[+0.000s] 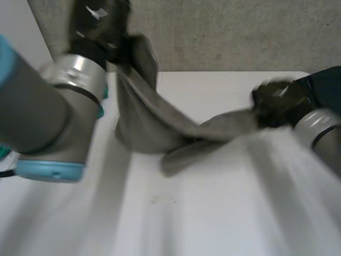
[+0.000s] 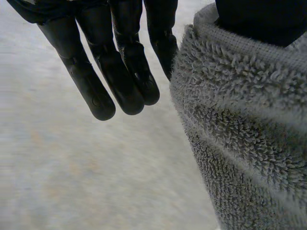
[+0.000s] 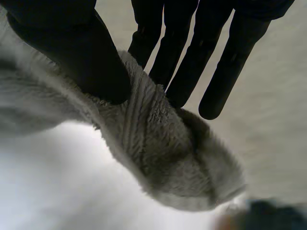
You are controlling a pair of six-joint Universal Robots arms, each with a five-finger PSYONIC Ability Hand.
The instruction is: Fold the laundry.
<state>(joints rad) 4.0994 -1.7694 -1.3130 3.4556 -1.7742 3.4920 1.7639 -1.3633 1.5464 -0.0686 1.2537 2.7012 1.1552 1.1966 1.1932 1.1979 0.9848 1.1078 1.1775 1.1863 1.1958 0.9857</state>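
A grey terry towel hangs stretched between my two hands above the white table, and its sagging middle hangs clear of the tabletop. My left hand holds one end high at the far left. In the left wrist view the thumb sits on the towel's hemmed edge while the fingers stay straight beside it. My right hand holds the other end lower, at the right. There the thumb pins the towel's corner against the straight fingers.
A dark blue cloth lies at the table's far right, behind my right arm, and its edge shows beyond the towel's corner. A grey wall stands behind the table.
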